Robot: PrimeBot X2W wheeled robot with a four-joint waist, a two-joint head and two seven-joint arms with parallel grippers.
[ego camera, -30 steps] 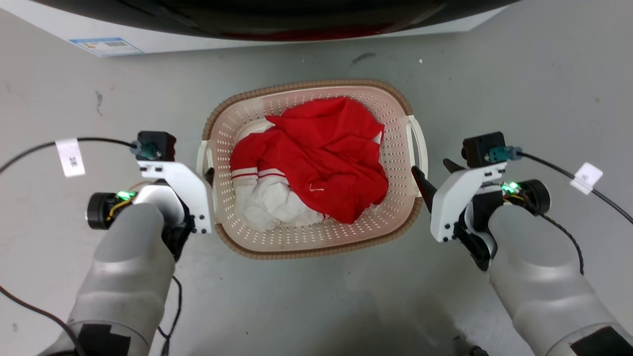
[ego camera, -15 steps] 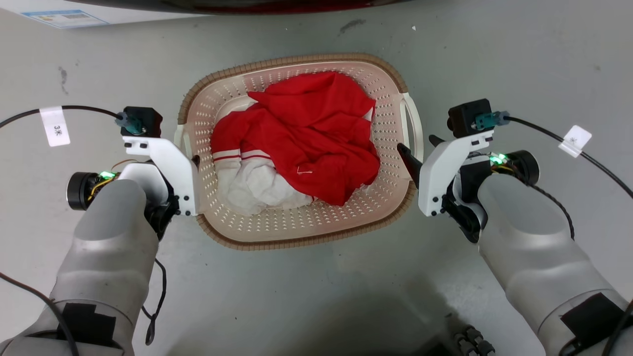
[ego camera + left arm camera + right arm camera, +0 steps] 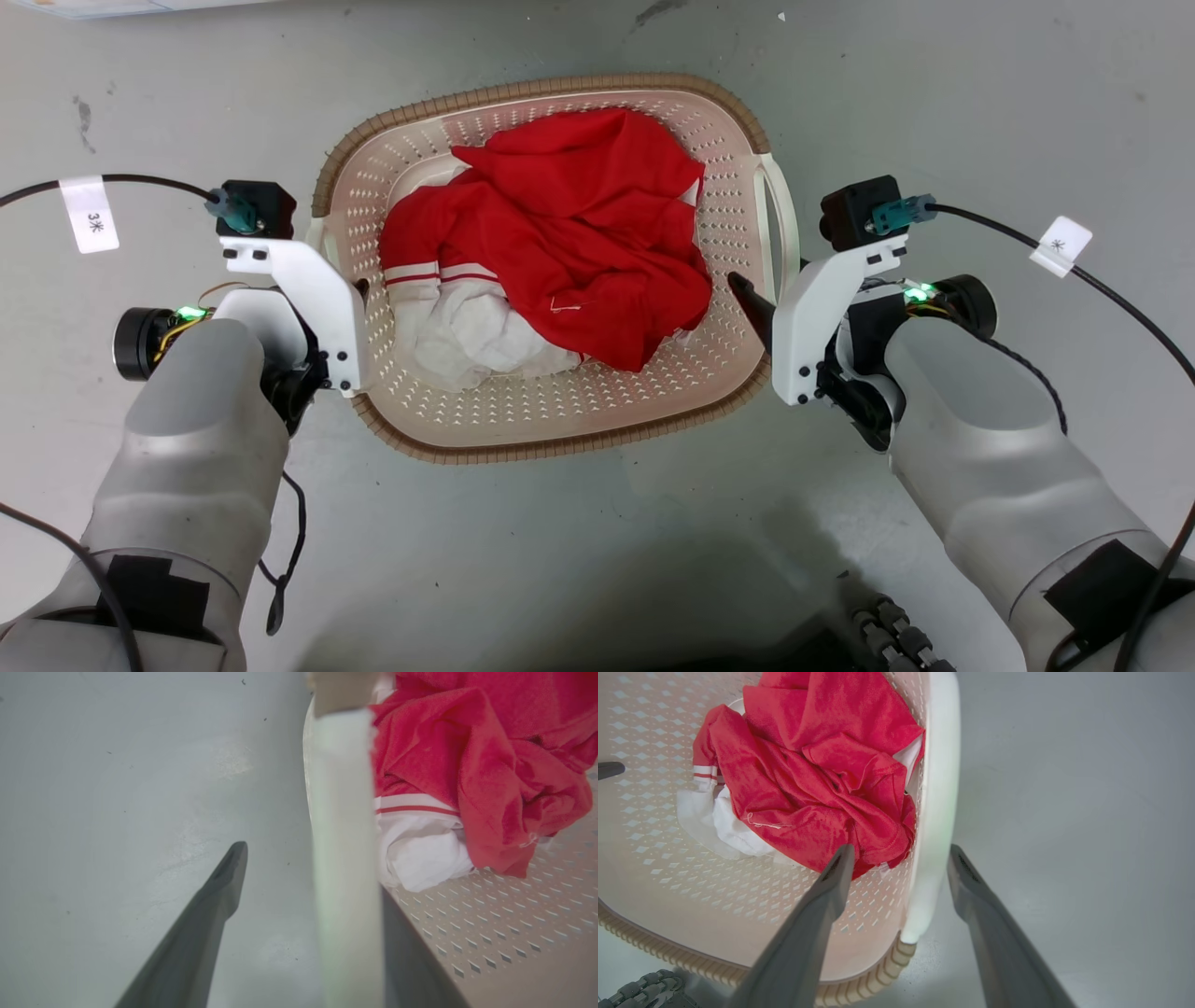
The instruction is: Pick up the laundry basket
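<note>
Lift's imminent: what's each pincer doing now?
Left pincer: open, straddling the white handle of the cream perforated plastic laundry basket.
Right pincer: open, straddling the opposite white handle.

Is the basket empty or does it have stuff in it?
Not empty. Crumpled red-and-white clothes lie inside the basket, its holey bottom showing around them.

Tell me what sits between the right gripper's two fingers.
The laundry basket's white side handle: one finger inside the basket, one outside, in the right wrist view.

Looks like a lab's laundry test corner: bare, scuffed grey floor (image 3: pixel 597 560), a laundry basket (image 3: pixel 560 411) of red and white clothes (image 3: pixel 579 224), and a labelled white appliance edge (image 3: pixel 140 6) at eleven o'clock.
</note>
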